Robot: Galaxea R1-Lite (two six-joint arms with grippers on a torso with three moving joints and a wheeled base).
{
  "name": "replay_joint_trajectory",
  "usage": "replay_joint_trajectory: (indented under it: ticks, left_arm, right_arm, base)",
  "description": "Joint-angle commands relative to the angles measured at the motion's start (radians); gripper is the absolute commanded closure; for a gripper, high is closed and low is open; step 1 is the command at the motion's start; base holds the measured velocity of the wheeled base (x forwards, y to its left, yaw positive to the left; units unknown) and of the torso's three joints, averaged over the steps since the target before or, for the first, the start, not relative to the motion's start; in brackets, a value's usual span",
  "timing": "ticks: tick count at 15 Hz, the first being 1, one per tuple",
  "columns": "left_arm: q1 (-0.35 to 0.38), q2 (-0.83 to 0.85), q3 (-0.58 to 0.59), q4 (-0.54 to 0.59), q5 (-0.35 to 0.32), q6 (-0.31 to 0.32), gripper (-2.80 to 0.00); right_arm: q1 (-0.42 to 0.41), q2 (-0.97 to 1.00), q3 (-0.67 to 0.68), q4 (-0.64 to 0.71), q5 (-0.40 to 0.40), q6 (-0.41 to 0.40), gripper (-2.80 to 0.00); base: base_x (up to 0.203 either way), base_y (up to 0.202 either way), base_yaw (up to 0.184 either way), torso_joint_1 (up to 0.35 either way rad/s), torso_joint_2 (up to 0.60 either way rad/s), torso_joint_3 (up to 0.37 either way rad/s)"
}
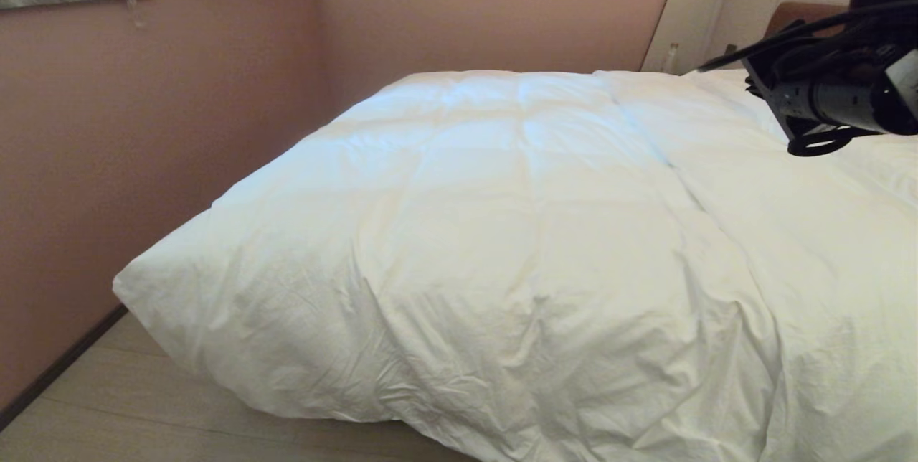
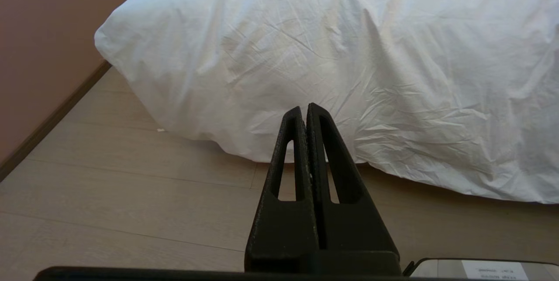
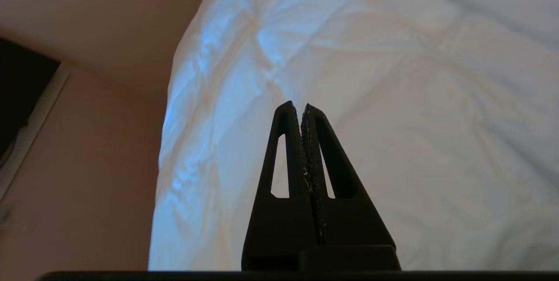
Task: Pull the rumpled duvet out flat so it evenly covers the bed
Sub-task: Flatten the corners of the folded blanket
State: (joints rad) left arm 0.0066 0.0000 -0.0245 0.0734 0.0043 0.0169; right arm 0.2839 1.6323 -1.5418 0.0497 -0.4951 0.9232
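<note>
Across the bed (image 1: 724,24), the duvet (image 1: 516,232) lies spread and creased, its near edge hanging toward the floor (image 2: 131,198). The left gripper (image 2: 304,111) hangs low before that edge, fingers pressed together, empty. The right gripper (image 3: 297,108), likewise closed on nothing, hovers above the duvet.

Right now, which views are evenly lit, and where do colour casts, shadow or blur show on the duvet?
Head view: the duvet looks warm and fairly even, bluish towards the far end. Left wrist view: crisp creases, with a dark shadow under the hem on the floor. Right wrist view: dim and soft, with a blue sheen along the duvet's edge by the wall.
</note>
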Motion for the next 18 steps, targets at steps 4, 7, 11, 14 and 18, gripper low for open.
replay_joint_trajectory:
  ticks: [4, 7, 11, 14, 18]
  left_arm:
    - [0.0, 0.0, 0.0, 0.0, 0.0, 0.002, 0.0]
    - [0.001, 0.0, 0.0, 0.0, 0.0, 0.0, 0.0]
    - [0.0, 0.0, 0.0, 0.0, 0.0, 0.0, 0.0]
    - [0.001, 0.0, 0.0, 0.0, 0.0, 0.002, 0.0]
    - [0.001, 0.0, 0.0, 0.0, 0.0, 0.002, 0.0]
  right_arm:
    - [0.029, -0.095, -0.354, 1.029, 0.362, -0.027, 0.0]
    - [0.041, -0.2, -0.393, 1.121, 0.158, -0.137, 0.0]
    - [0.05, -0.339, -0.387, 1.167, -0.021, -0.226, 0.0]
    - [0.05, -0.42, -0.377, 1.17, -0.147, -0.304, 0.0]
    - [0.047, -0.57, -0.34, 1.173, -0.241, -0.356, 0.0]
  base:
    - [0.0, 0.0, 0.0, 0.0, 0.0, 0.0]
    - [0.0, 0.0, 0.0, 0.0, 0.0, 0.0]
    - [0.0, 0.0, 0.0, 0.0, 0.0, 0.0]
    - [0.0, 0.0, 0.0, 0.0, 0.0, 0.0]
    - [0.0, 0.0, 0.0, 0.0, 0.0, 0.0]
